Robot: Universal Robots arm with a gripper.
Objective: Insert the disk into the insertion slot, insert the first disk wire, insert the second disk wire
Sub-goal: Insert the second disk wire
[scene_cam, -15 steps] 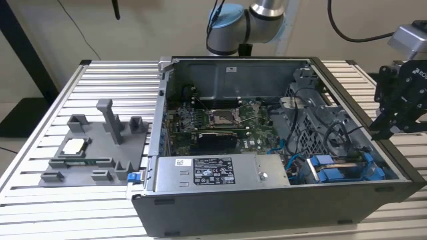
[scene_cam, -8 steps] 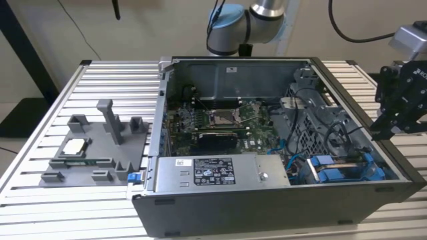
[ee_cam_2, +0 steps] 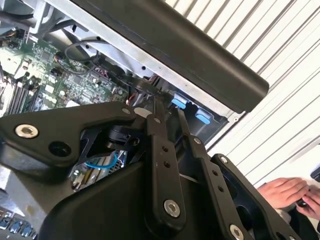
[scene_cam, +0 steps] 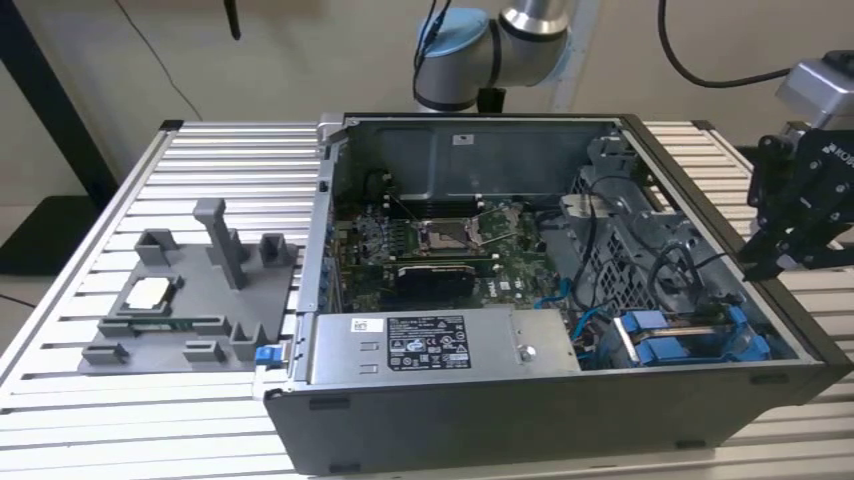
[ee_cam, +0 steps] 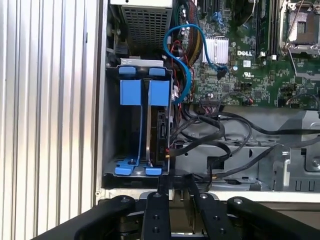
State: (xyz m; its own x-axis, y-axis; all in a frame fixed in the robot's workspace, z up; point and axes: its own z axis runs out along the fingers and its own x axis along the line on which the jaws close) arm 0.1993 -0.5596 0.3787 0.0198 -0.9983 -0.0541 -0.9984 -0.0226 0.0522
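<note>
A ribbed aluminium desk (scene_cam: 94, 240) fills the scene, with a pale wall and hanging black cables behind it. At the far edge stands the base of the robot arm (scene_cam: 487, 45). An open computer case (scene_cam: 534, 420) lies in the middle of the desk. Inside it are a green motherboard (scene_cam: 441, 245) and, at the near side, a silver power supply (scene_cam: 427, 345) with a label. On the exterior view's left sits a grey fixture (scene_cam: 187, 300) with upright posts. In the second wrist view a person's hand (ee_cam_2: 287, 192) rests at the desk's edge.

The insertion slot (ee_cam: 112, 125) is a bay of the grey metal cage in the near corner of the case, on the exterior view's right. Two blue carrier frames (scene_cam: 681, 340) stand side by side in that cage. The disk (ee_cam: 161, 131) stands on edge there, seated in the bay nearer the motherboard. It shows as a thin dark slab, and its broad faces are hidden. Black wires (ee_cam: 210, 132) run up to its side, and a blue cable (ee_cam: 185, 50) loops nearby. Whether any wire is plugged in cannot be told.

The gripper (scene_cam: 767, 262) hangs outside the case's wall on the exterior view's right, clear of the cage and the disk. In both wrist views its jaws stand released, parted by a narrow gap and grasping nothing.
</note>
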